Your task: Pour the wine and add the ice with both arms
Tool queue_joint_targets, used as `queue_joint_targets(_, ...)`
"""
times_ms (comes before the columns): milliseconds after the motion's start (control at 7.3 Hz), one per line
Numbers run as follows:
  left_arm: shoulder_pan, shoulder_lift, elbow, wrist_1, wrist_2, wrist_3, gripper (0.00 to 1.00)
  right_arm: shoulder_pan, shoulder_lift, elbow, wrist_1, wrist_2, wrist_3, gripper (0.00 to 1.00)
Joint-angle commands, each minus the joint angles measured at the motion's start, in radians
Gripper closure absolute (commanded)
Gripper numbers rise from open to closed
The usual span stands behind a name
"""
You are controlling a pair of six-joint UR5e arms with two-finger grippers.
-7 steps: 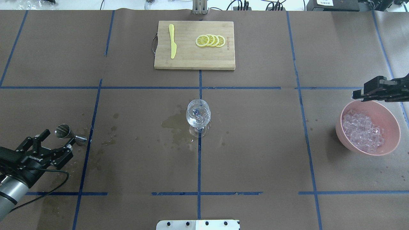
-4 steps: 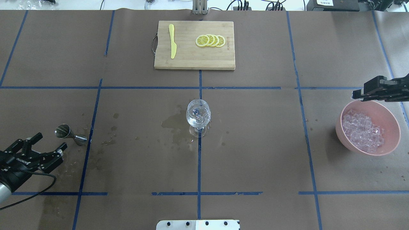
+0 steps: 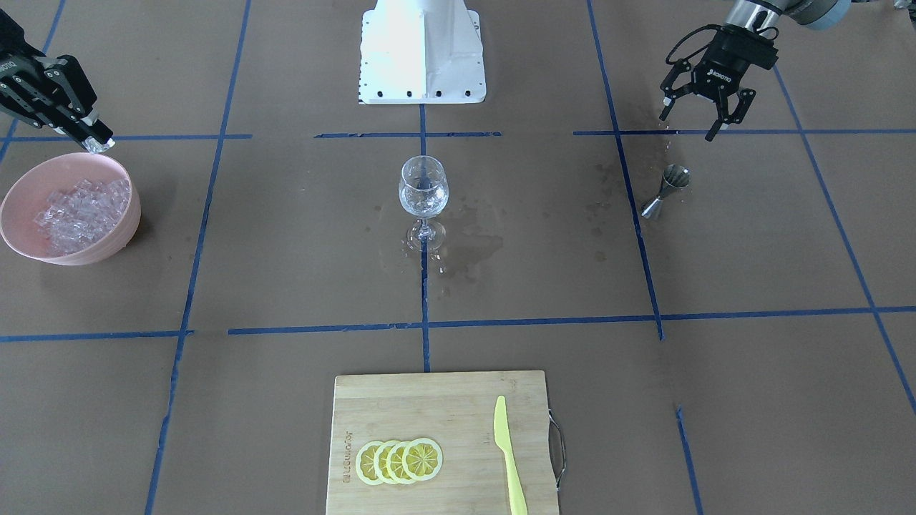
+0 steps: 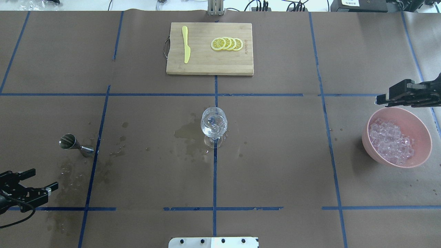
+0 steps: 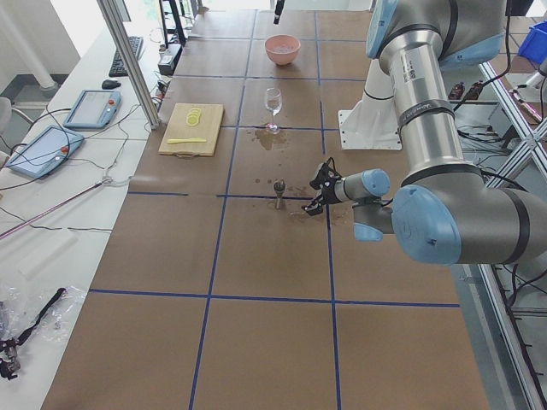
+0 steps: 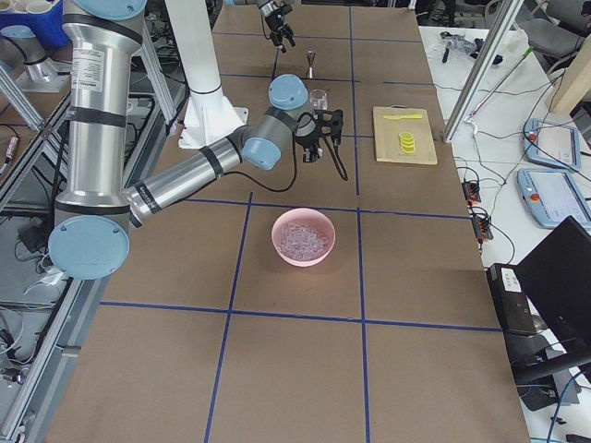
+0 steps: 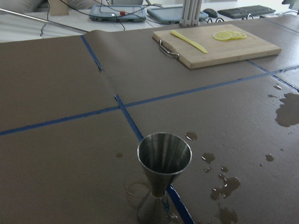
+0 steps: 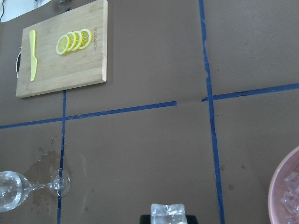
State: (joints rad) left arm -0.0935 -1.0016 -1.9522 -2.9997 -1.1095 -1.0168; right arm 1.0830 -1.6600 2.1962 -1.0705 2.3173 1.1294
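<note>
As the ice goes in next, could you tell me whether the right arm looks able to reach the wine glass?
Probably yes: the right tool, shut on an ice cube, hangs by the pink bowl, and nothing stands between it and the wine glass. The left tool is far off, open.

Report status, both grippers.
Left gripper open, apart from jigger. Right gripper shut on ice cube, raised near bowl. Glass holds no wine; spill at its foot.
</note>
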Motion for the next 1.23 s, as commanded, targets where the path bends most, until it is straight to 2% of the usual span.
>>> queue_joint_targets(0,-0.131,0.023,-0.080,0.142,-0.243,-0.014,0.00,-0.021,0.090,-0.016,-0.011,0.022,0.024,1.00)
queue_joint_targets(137,-0.214,0.023,-0.158,0.276,-0.350,-0.012,0.00,-0.061,0.171,-0.041,-0.013,0.019,0.099,1.00)
queue_joint_targets(274,-0.222,0.021,-0.186,0.312,-0.368,-0.012,0.00,-0.121,0.242,-0.067,-0.014,0.001,0.158,1.00)
queue_joint_targets(411,-0.238,0.023,-0.189,0.320,-0.429,-0.012,0.00,-0.176,0.299,-0.090,-0.023,-0.042,0.177,1.00)
queue_joint_targets(685,-0.314,0.011,-0.252,0.408,-0.565,-0.012,0.00,-0.268,0.438,-0.107,-0.153,-0.113,0.188,1.00)
queue_joint_targets(822,-0.365,-0.033,-0.286,0.520,-0.642,-0.012,0.00,-0.323,0.512,-0.115,-0.231,-0.172,0.200,1.00)
queue_joint_targets(959,-0.434,-0.091,-0.319,0.639,-0.674,-0.002,0.00,-0.384,0.557,-0.122,-0.259,-0.240,0.228,1.00)
queue_joint_targets(1096,-0.449,-0.106,-0.347,0.683,-0.685,0.000,0.00,-0.432,0.607,-0.165,-0.259,-0.284,0.251,1.00)
